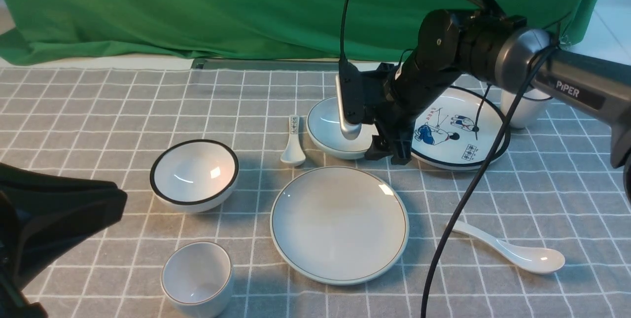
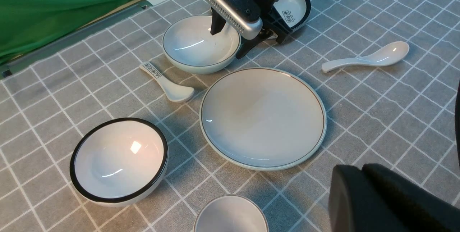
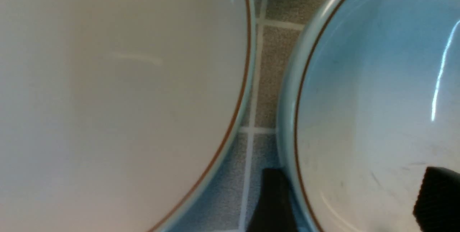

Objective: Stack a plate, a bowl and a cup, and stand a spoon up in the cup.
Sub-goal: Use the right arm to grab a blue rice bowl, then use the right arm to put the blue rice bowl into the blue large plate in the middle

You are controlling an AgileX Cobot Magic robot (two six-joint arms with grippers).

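**White crockery on grey check cloth, right pincer astride the bowl rim**

Grey checked tablecloth (image 1: 98, 101) covers the whole work surface.

Nearest the robot:
- The left gripper (image 2: 363, 178) is a dark blur low in the left wrist view. Its pads are pressed together and it holds nothing.
- The cup (image 1: 197, 278) stands upright at front left. The left wrist view cuts it off at the frame edge.
- The plate (image 1: 340, 224) lies flat at centre front with nothing on it.
- The spoon (image 1: 512, 251) lies to the plate's right, apart from it, bowl end pointing right. A black cable (image 1: 463, 199) hangs in front of its handle tip.

Middle:
- A black-rimmed bowl (image 1: 194, 175) sits on the left.
- A small printed spoon (image 1: 293, 143) lies between that and the bowl (image 1: 325, 130).

The right gripper (image 2: 232, 38) is down at the bowl with its jaws wide apart. It is gripping nothing.
- The front view hides the inner finger behind the silver wrist camera (image 1: 345, 111).
- The left wrist view shows 1 finger inside the bowl and 1 outside.
- The right wrist view shows the fingers (image 3: 273, 203) either side of the bowl wall.
- That view also shows a strip of cloth between the bowl rim and the plate rim, so the 2 are close but not touching.

Far:
- A cartoon plate (image 1: 458, 130) sits at the right, partly behind the right arm.
- A taller cup (image 1: 522, 108) stands behind it, half hidden by the arm.
- Green cloth (image 1: 197, 7) forms the backdrop.

Count: 2 plates, 2 bowls, 2 cups, 2 spoons, 2 arms.
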